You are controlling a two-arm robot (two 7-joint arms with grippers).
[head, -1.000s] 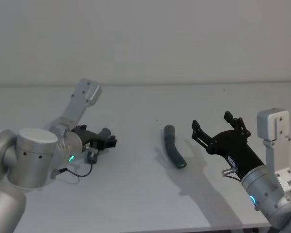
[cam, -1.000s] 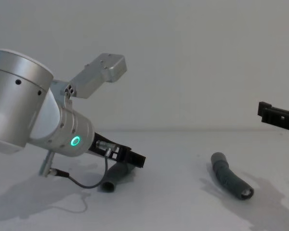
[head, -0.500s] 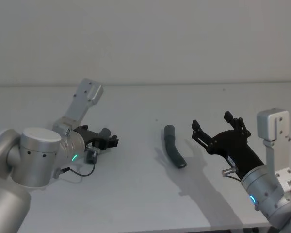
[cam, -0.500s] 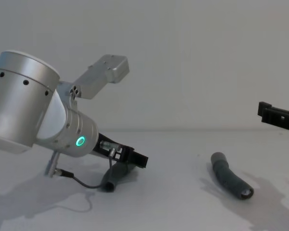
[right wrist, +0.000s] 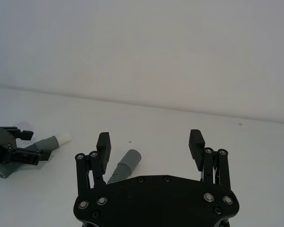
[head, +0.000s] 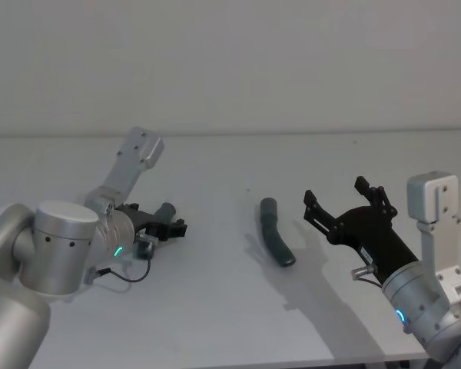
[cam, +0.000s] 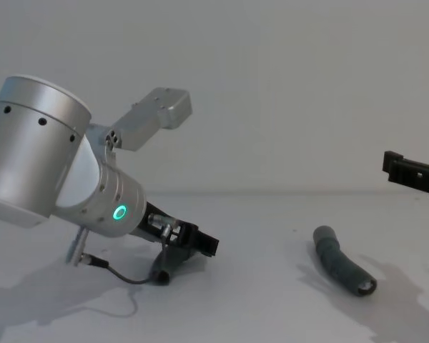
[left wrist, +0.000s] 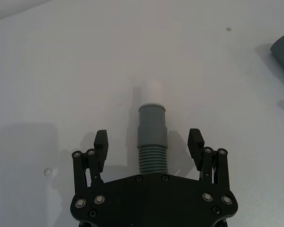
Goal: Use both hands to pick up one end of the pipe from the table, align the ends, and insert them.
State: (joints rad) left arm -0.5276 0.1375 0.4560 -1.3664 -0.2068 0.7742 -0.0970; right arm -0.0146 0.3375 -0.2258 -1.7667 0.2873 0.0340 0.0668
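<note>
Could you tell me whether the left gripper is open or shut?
Open: the left gripper has its fingers apart, a gap between each and the pipe piece.

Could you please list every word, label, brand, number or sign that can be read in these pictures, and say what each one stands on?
None: no text can be read anywhere.
The left gripper and the right gripper, both open, show plain black plates with screws and no lettering.
The white-tipped pipe piece, the other pipe piece and the table bear no marks.
The green ring light on the left arm is a light, not a sign.
</note>
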